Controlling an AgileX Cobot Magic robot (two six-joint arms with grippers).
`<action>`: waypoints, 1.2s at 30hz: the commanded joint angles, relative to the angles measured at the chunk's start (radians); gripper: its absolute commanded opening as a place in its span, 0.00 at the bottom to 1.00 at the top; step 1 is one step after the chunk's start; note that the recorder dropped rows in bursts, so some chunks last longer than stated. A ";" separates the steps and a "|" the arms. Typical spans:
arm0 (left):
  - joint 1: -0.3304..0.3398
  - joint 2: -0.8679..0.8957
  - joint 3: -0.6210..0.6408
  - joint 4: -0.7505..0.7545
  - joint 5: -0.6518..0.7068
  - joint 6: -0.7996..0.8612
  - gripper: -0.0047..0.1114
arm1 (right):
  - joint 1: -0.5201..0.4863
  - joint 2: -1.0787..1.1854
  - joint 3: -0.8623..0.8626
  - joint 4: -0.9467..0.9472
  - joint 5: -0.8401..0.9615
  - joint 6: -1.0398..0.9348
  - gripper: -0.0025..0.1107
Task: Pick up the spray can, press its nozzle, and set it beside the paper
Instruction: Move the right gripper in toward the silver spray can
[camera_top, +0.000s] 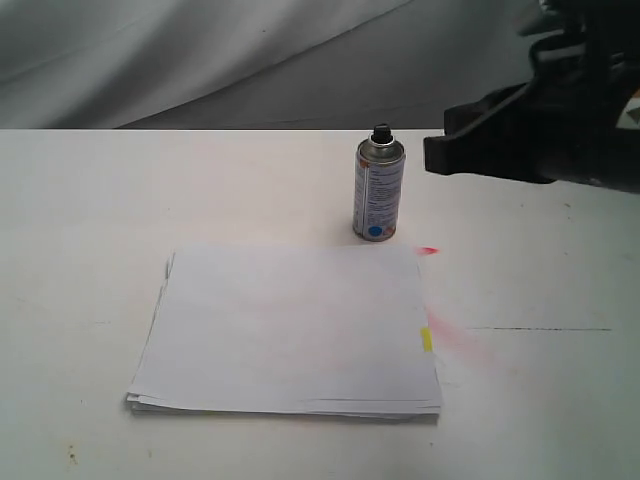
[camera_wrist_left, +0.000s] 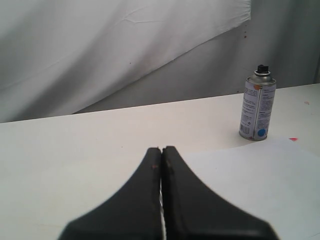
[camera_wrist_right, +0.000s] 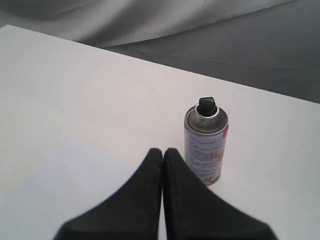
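We saw the can (camera_top: 379, 190) upright on the counter (camera_top: 80, 200), just beside the paper (camera_top: 290, 330) at its one o'clock; left fingers (camera_wrist_left: 142, 200) and right fingers (camera_wrist_right: 142, 200) were each pressed together, holding nothing

Silver and a blue dot are shown on the spray can (camera_top: 379, 195), black on the nozzle (camera_top: 382, 131), white on the paper (camera_top: 290, 330).
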 joint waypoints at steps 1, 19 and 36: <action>0.002 -0.004 0.005 0.000 -0.005 -0.005 0.04 | 0.011 0.099 0.097 0.012 -0.282 0.007 0.02; 0.002 -0.004 0.005 0.000 -0.005 -0.005 0.04 | 0.013 0.572 0.307 -0.135 -1.080 0.152 0.02; 0.002 -0.004 0.005 0.000 -0.005 -0.005 0.04 | 0.011 0.752 0.220 -0.071 -1.178 0.119 0.04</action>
